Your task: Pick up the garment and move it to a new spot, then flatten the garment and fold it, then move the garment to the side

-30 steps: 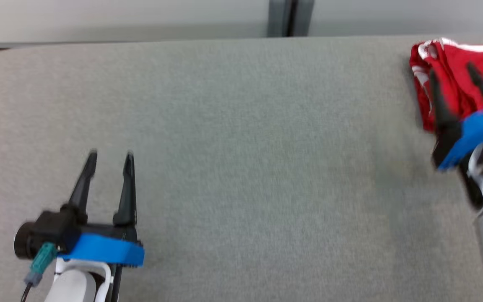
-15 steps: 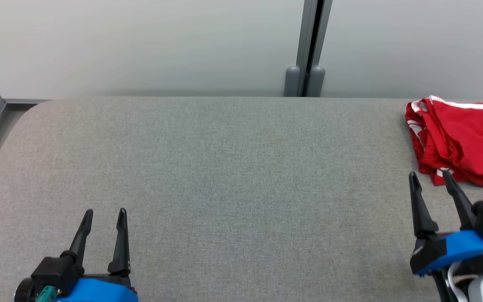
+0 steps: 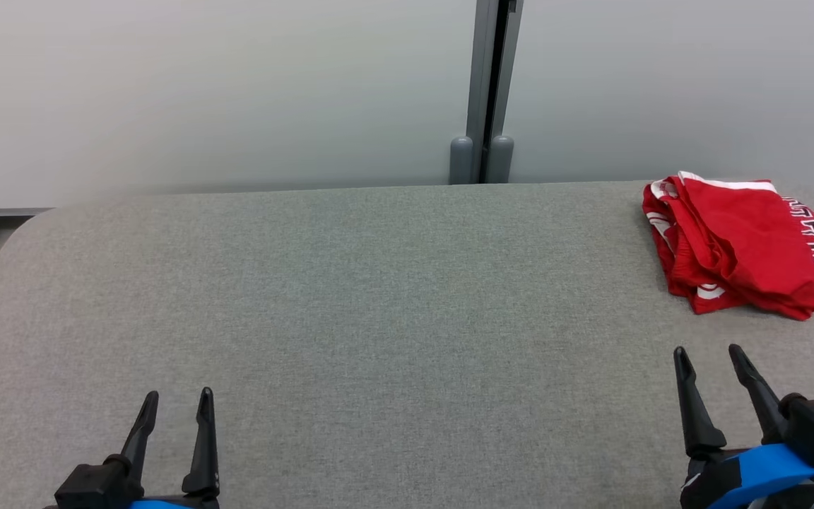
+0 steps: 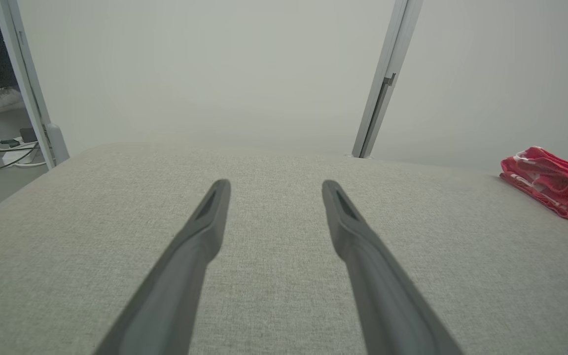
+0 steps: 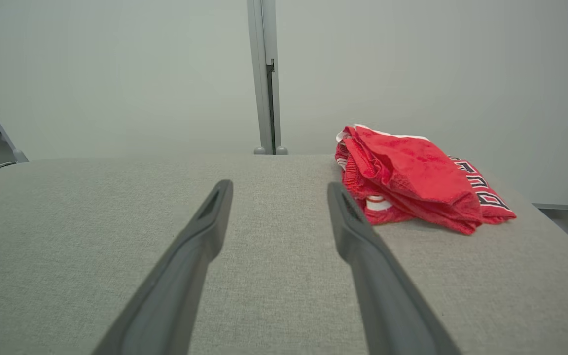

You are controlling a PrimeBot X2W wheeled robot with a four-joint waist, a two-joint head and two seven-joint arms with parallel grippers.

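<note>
1. While our left gripper (image 3: pixel 178 393) hovers at seven o'clock of the head view, its two dark fingers stand apart and hold nothing.
2. Our right gripper (image 3: pixel 706 348) sits at five o'clock, fingers likewise spread and empty, near the cloth but not touching it.
3. We see the red garment (image 3: pixel 739 244), a folded bundle with white trim and dark lettering, lying at two o'clock on the grey table (image 3: pixel 379 297), near its far right edge.
4. At twelve o'clock, a grey post (image 3: pixel 485 85) rises behind the table.

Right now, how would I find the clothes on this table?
Find the big grey table by the pale wall. At its far right corner lies the folded garment. It is bright red with white trim and lettering, against all that grey.
</note>
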